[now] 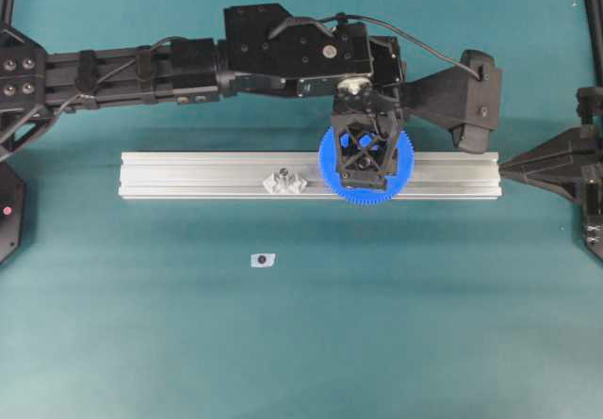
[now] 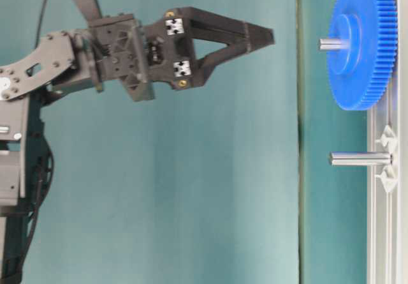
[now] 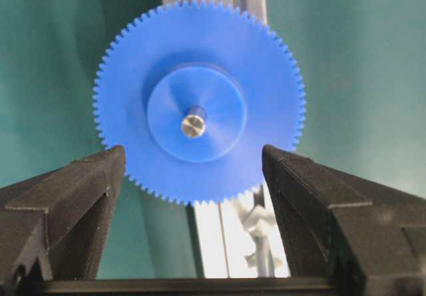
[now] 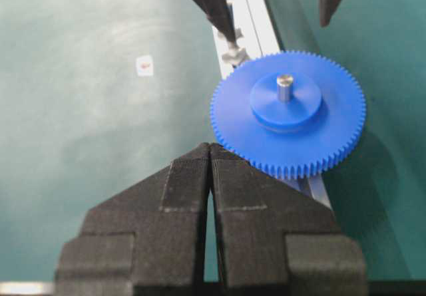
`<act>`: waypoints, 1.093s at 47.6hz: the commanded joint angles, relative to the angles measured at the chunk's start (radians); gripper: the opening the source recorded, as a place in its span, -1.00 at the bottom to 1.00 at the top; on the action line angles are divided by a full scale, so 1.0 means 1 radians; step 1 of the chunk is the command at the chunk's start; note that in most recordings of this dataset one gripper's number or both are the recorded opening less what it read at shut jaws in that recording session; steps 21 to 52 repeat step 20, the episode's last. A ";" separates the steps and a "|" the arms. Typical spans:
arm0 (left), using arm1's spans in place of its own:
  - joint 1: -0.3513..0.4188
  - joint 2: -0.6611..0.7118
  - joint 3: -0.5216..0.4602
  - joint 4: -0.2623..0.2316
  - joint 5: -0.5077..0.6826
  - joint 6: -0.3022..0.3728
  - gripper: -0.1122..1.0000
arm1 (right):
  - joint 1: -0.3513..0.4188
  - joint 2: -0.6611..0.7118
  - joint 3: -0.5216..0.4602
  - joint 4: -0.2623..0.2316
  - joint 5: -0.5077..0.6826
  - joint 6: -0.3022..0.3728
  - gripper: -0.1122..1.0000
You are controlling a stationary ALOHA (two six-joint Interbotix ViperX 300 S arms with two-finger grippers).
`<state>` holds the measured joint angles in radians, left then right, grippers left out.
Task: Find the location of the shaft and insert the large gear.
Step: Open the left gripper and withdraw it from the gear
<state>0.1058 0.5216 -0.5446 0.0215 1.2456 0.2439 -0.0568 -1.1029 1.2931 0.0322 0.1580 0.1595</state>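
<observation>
A large blue gear (image 1: pixel 369 167) sits flat on a metal rail (image 1: pixel 188 176), threaded over a steel shaft (image 3: pixel 194 122) whose tip pokes up through the raised hub. The left gripper (image 3: pixel 193 169) hangs just above it with its black fingers (image 3: pixel 73 189) spread wide on either side of the rim, grasping nothing, while the right gripper (image 4: pixel 212 151) waits well off to the side, its fingers pressed together and empty. Only the table-level view shows a second bare peg (image 2: pixel 358 159) standing beside the gear between clear mounts (image 2: pixel 387 159); the overhead and right wrist views catch a small tag (image 1: pixel 262 260) lying on the teal table (image 1: pixel 424 325).
</observation>
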 commanded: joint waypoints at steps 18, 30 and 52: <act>-0.015 -0.072 -0.026 0.000 0.005 0.000 0.63 | -0.002 -0.005 -0.011 0.000 -0.005 0.008 -0.78; -0.017 -0.074 -0.026 0.002 0.005 -0.002 0.63 | -0.002 -0.005 -0.011 0.000 -0.005 0.008 -0.78; -0.017 -0.074 -0.026 0.002 0.005 -0.002 0.63 | -0.002 -0.005 -0.011 0.000 -0.005 0.008 -0.78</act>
